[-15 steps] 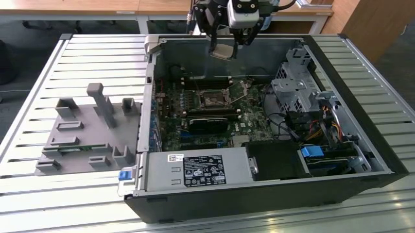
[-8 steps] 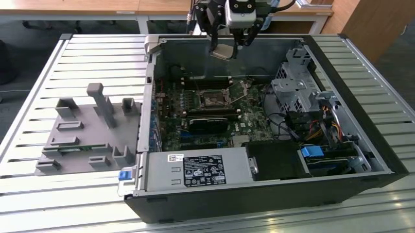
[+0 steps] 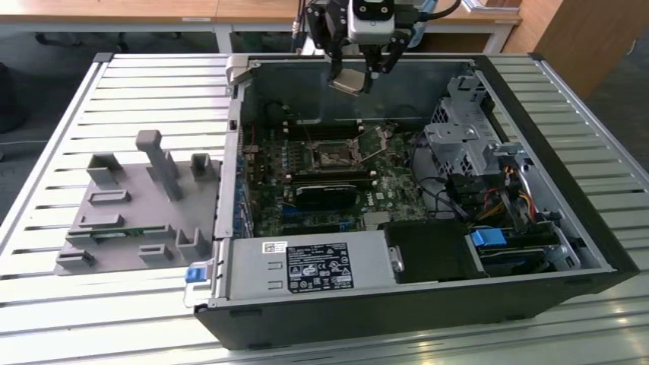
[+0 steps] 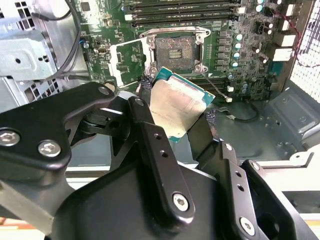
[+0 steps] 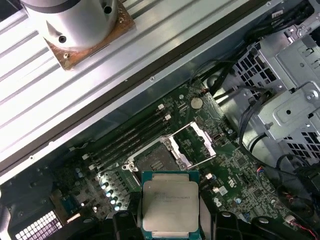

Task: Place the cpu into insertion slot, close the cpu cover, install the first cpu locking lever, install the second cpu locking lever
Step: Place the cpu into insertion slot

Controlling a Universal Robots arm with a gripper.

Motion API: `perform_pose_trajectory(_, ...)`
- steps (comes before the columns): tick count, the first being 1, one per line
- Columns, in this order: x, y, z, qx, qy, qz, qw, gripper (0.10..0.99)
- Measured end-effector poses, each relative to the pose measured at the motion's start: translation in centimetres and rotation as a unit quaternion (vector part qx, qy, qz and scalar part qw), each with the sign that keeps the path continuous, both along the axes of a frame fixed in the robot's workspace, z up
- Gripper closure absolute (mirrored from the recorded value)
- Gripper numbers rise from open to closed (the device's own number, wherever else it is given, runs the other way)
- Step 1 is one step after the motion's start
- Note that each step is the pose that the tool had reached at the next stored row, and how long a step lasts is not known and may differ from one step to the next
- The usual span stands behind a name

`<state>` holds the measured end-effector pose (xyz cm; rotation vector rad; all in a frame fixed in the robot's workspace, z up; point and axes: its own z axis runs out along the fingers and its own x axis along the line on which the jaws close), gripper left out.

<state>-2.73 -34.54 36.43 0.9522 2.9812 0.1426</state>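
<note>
Nearest me in the exterior view: power supply (image 3: 304, 268), labelled, against the front wall of the open computer case (image 3: 406, 319). I log a grey fixture (image 3: 137, 205) on the slatted table (image 3: 61, 304), at the exterior view's left. Mid-case: motherboard (image 3: 272, 204); insertion slot (image 3: 333, 157), dark centre exposed; cpu cover (image 5: 192, 145) swung up beside it; cable bundle (image 3: 507, 204) toward the exterior view's right. Far end: gripper (image 3: 352, 76) hanging above the board, pointing down, well apart from the slot. Fingers (image 4: 156, 150) pinch the cpu (image 5: 170, 202) by two opposite edges, chip tilted.
</note>
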Motion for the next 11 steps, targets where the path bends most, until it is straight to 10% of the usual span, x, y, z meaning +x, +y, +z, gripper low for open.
perform_pose_trajectory(11,0.0,0.0,-0.02,0.0,0.0,-0.048,0.9988,0.545)
